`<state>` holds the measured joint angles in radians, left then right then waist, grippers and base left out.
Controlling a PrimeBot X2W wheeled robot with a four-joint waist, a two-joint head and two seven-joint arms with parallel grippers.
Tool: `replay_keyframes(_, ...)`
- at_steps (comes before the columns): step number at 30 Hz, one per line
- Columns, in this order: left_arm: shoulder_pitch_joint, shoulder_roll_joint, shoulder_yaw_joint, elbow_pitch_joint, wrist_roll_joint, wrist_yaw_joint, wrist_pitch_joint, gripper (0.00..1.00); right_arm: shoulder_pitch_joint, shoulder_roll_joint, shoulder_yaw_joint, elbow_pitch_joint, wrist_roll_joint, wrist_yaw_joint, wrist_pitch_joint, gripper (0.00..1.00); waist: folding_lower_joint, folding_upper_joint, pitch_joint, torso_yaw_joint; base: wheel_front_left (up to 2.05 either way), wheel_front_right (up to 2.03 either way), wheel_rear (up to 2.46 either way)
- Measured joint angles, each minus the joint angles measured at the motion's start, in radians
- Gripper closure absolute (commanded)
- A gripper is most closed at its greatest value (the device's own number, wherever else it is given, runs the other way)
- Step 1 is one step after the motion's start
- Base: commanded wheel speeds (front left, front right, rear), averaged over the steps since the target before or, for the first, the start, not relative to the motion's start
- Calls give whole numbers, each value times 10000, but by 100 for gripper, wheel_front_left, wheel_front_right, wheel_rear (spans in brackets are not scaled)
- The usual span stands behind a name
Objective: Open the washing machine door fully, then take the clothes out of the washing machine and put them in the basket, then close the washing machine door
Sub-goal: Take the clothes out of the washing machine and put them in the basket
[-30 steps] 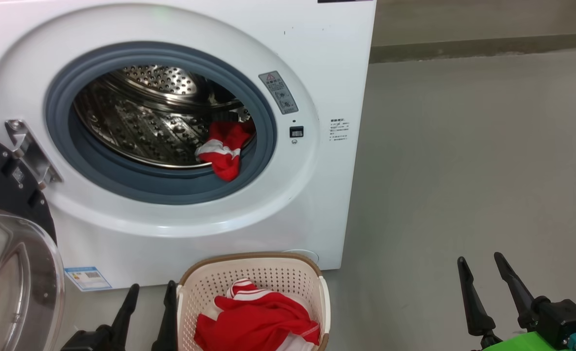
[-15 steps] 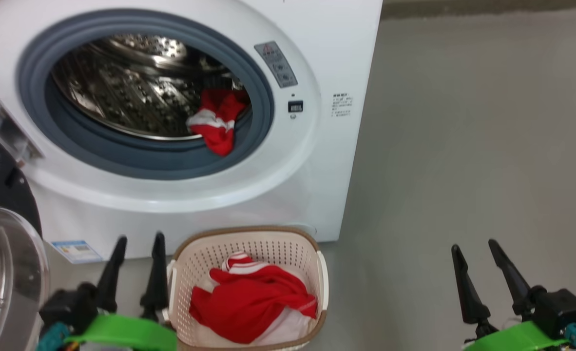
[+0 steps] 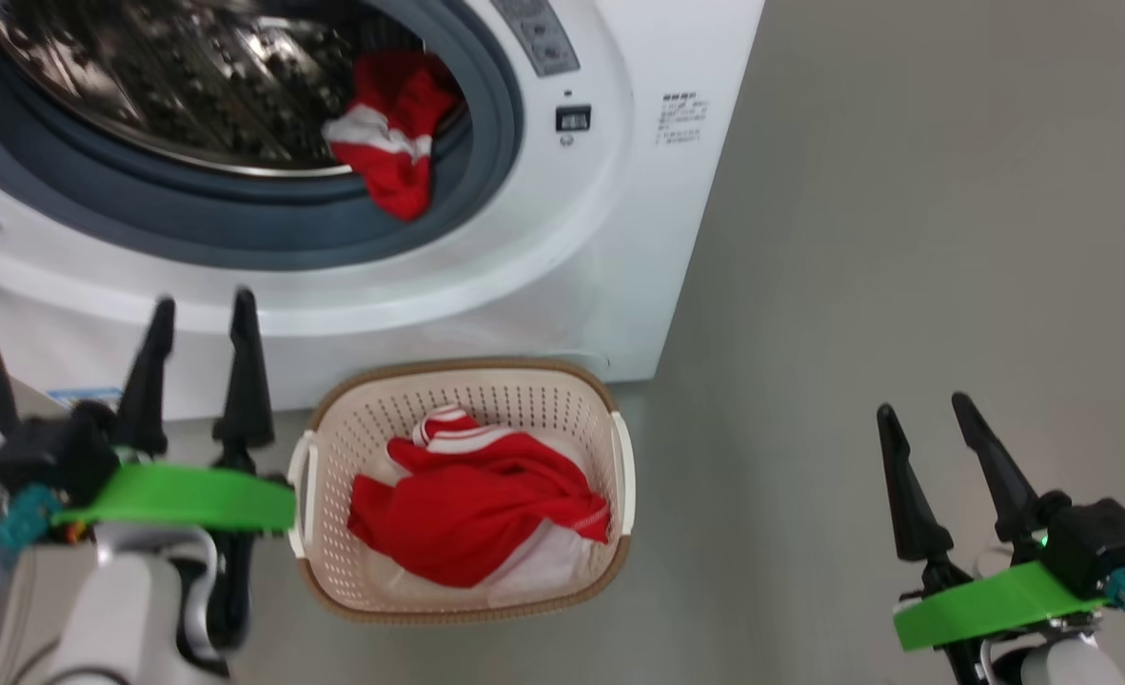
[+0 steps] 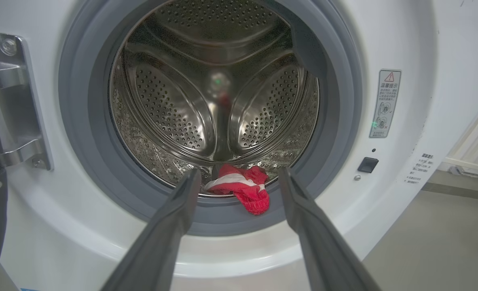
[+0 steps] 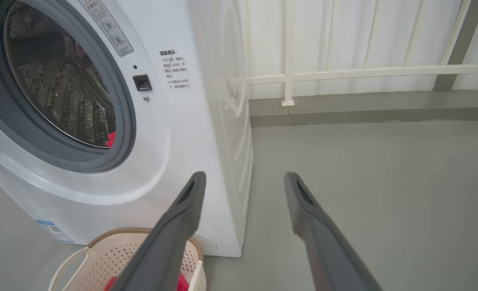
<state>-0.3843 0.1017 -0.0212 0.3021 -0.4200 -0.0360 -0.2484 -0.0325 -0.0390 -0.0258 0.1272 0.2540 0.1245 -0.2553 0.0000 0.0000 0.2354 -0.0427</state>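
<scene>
The left gripper [image 3: 204, 300] is hovering, fingers spread, before the washing machine [image 3: 620, 238]. One red garment [image 4: 243, 188] is draping over the grey rubber ring [image 4: 113, 190], beyond its fingertips. The right gripper [image 3: 922, 404], likewise spread, is hovering right of the basket [image 3: 467, 366].

A white railing [image 5: 288, 48] stands on a low kerb [image 5: 364, 111] behind grey floor [image 3: 905, 238].

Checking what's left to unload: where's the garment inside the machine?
In the head view, the red garment drapes over the drum lip onto the grey rubber ring, at the opening's lower right.
</scene>
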Motion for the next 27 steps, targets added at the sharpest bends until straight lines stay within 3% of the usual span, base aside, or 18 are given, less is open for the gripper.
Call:
replay_keyframes(18,-3636,67,447,1406,-67,-374,-31,0,-1130,-19,44,-546,382,0,0,0,0,0,2209,-185,0,0,0)
replay_keyframes(27,-5440,163,617,2894,-13,-644,-88,0,-1452,-29,42,-594,380,0,-2,0,0,0,2963,-276,0,0,0)
